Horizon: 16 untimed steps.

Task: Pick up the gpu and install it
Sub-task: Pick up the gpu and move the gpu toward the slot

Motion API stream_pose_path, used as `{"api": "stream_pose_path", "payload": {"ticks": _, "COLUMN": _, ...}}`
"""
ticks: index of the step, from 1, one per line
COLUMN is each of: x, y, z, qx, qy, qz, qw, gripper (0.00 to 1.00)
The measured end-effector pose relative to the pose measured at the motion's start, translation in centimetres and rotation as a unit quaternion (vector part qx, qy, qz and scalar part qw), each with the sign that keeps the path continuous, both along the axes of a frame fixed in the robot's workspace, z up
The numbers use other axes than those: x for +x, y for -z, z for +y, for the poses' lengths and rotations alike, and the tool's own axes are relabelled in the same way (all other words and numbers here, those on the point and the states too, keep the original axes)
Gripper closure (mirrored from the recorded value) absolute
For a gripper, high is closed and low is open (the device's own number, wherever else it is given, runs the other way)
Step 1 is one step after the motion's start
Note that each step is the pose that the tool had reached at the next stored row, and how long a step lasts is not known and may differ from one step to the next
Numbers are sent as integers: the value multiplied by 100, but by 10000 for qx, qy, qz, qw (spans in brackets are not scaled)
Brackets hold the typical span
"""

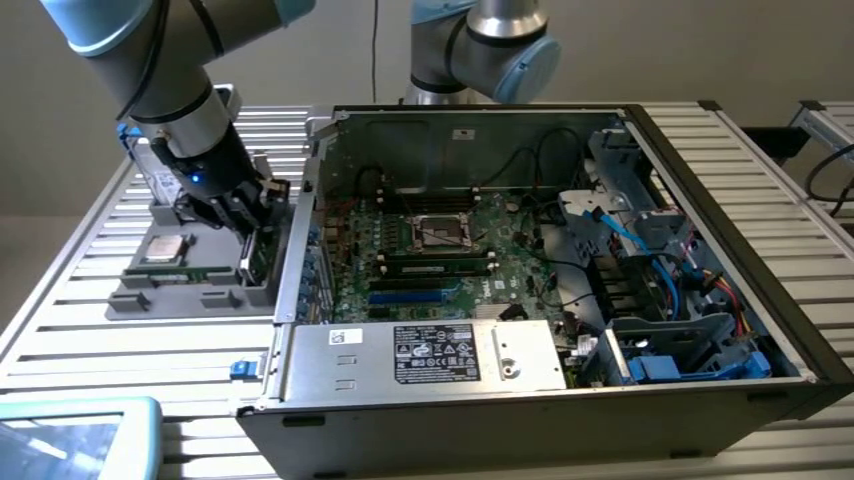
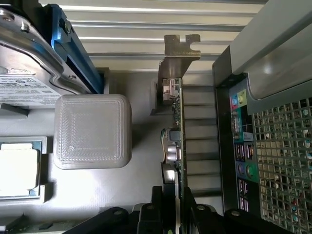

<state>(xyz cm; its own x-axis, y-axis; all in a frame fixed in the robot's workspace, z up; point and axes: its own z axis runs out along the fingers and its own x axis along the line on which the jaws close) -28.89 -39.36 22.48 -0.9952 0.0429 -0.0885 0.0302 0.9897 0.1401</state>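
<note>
The gripper (image 2: 175, 195) is closed narrowly on the gpu (image 2: 176, 122), which stands on edge between its fingers. In the exterior view the fingers hide most of the card. Beneath lies the grey tray (image 1: 160, 295). The arm reaches steeply down, with the computer case (image 1: 454, 120) just beside it.

The card (image 2: 177, 122) stands on edge in a tight lane: the computer case (image 2: 273, 58) close on one side, a grey block (image 2: 91, 130) near the other. Cables (image 1: 625, 228) crowd the case's interior.
</note>
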Motion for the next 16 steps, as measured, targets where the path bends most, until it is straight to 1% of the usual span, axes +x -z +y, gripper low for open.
{"api": "stream_pose_path", "payload": {"ticks": 1, "x": 0, "y": -19, "z": 0, "qx": 1, "qy": 1, "qz": 0, "qw": 10000, "gripper": 73}}
{"api": "stream_pose_path", "payload": {"ticks": 2, "x": 0, "y": -61, "z": 0, "qx": 2, "qy": 1, "qz": 1, "qw": 10000, "gripper": 73}}
{"api": "stream_pose_path", "payload": {"ticks": 16, "x": 0, "y": -696, "z": -2, "qx": 2, "qy": 0, "qz": 0, "qw": 10000, "gripper": 73}}
